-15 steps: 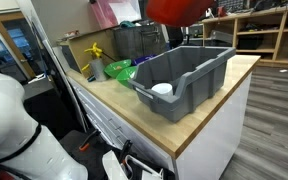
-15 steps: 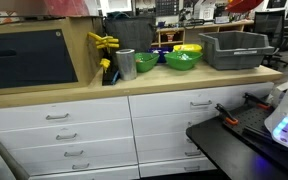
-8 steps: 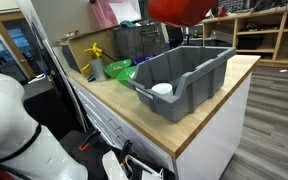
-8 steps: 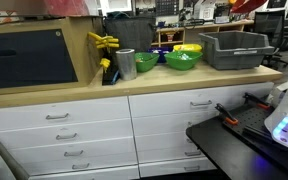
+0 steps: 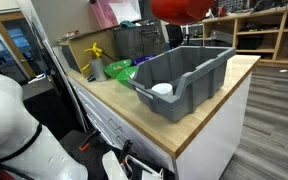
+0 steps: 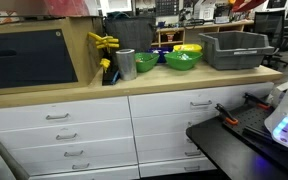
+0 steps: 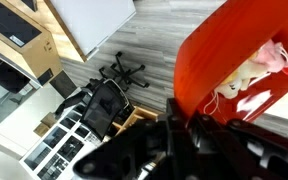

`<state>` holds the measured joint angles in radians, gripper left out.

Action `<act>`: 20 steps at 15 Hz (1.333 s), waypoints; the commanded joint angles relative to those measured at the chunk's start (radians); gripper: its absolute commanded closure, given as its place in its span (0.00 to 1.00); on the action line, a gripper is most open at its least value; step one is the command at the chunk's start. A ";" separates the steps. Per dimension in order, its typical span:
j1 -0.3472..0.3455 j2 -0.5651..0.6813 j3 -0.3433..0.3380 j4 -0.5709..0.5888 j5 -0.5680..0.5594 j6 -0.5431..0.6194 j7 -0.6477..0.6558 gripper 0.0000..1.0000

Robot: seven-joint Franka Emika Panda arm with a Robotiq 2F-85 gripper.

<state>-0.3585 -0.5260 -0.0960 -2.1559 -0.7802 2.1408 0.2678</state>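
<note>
A red bowl (image 5: 179, 8) hangs at the top edge of an exterior view, high above the grey plastic bin (image 5: 184, 75) on the wooden counter (image 5: 199, 125). Only a sliver of the red bowl (image 6: 246, 4) shows above the grey bin (image 6: 234, 48) from the other side. In the wrist view my gripper (image 7: 179, 120) is shut on the rim of the red bowl (image 7: 234, 60), which is tipped and carries a pale pink and white thing (image 7: 259, 65). A white object (image 5: 162, 89) lies inside the bin.
Green bowls (image 6: 182, 60), a metal cup (image 6: 126, 64), a yellow item (image 6: 102, 42) and a black wire basket (image 5: 139, 42) stand on the counter beside the bin. Drawers (image 6: 164, 120) run below. An office chair (image 7: 119, 75) stands on the floor far beneath.
</note>
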 commanded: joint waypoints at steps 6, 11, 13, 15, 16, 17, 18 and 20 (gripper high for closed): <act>0.086 0.040 0.036 0.006 -0.117 0.008 0.044 0.97; 0.107 0.062 0.029 0.017 -0.174 -0.003 0.045 0.97; 0.107 0.063 0.022 0.014 -0.198 -0.003 0.045 0.97; 0.108 0.065 0.017 0.007 -0.233 0.003 0.042 0.97; 0.107 0.067 0.018 0.004 -0.263 0.005 0.040 0.97; 0.107 0.069 0.017 0.003 -0.292 0.003 0.039 0.97; 0.110 0.072 0.015 0.001 -0.316 0.001 0.042 0.97; 0.117 0.078 0.011 -0.002 -0.358 -0.001 0.041 0.97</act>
<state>-0.2599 -0.4561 -0.0745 -2.1607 -1.0722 2.1409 0.2993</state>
